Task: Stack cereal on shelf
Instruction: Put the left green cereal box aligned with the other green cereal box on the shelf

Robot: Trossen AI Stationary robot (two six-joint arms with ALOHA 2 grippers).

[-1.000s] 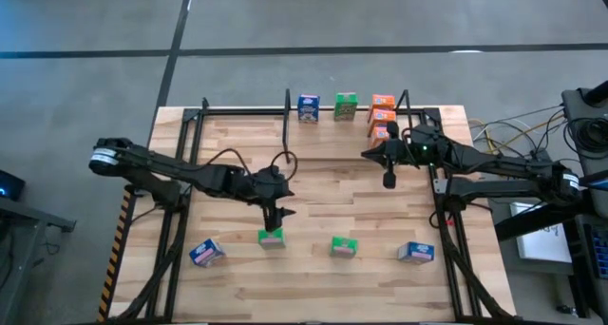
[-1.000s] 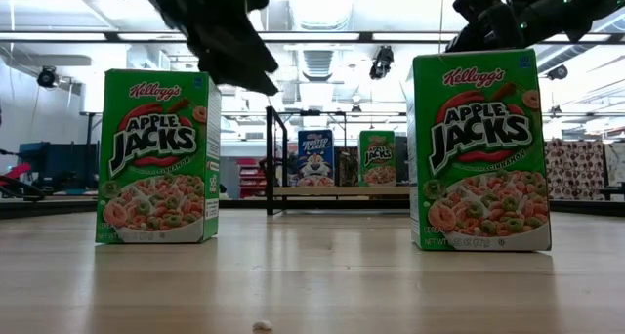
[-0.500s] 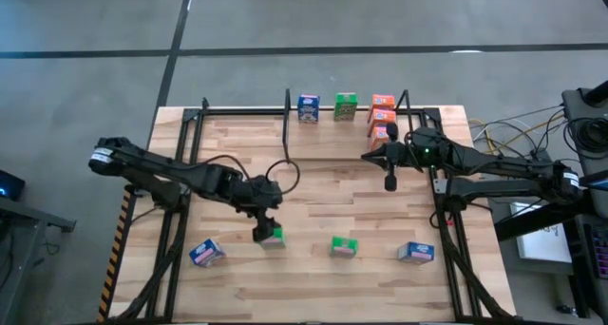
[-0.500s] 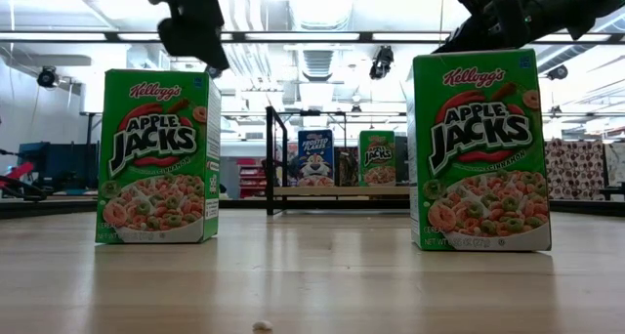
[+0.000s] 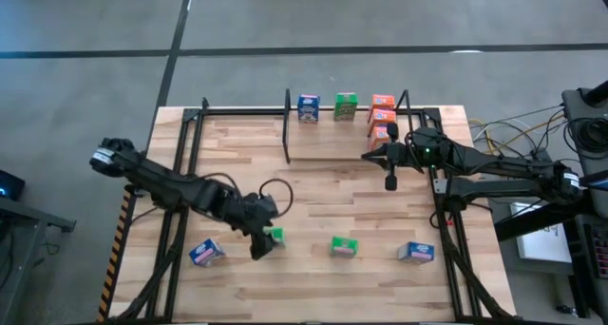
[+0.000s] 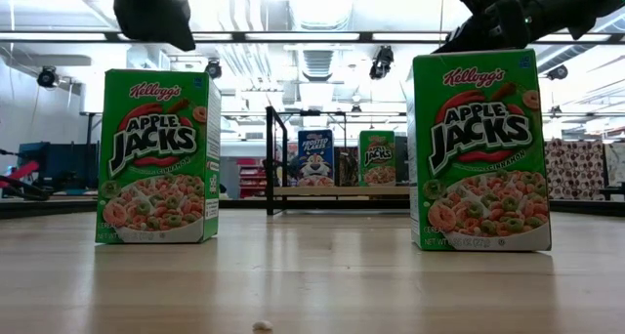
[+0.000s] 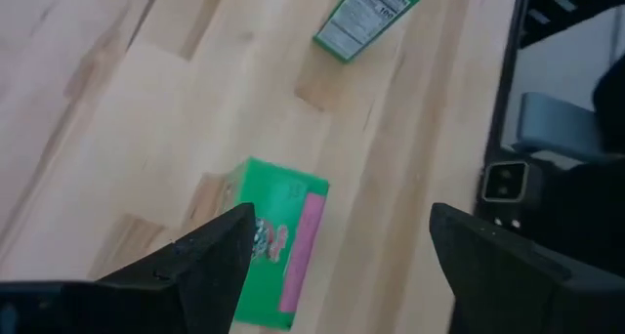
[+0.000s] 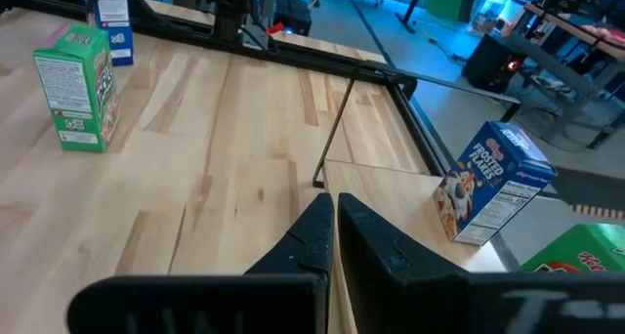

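My left gripper [image 5: 258, 248] hangs open above the table, just left of an upright green cereal box [image 5: 275, 236]. In its wrist view the open gripper [image 7: 342, 222] has that box [image 7: 281, 244] below its fingers, untouched. A second green box [image 5: 344, 246] and two blue boxes [image 5: 206, 253] [image 5: 415, 253] stand along the near side. On the shelf [image 5: 332, 140] at the far edge stand a blue box [image 5: 308, 107], a green box [image 5: 346, 105] and stacked orange boxes [image 5: 383, 116]. My right gripper [image 5: 389, 181] waits shut near the shelf's right post.
Black rod side frames [image 5: 180, 173] [image 5: 439, 201] run along the table's left and right edges. Bare wood lies between the near row of boxes and the shelf. In the low view the two green boxes [image 6: 156, 156] [image 6: 479, 148] stand before the shelf [image 6: 337, 190].
My left gripper has come from beyond the left green box to its left side, going up and toward the table's near left, rolling as it went. The box stands where it was. My right arm has kept still.
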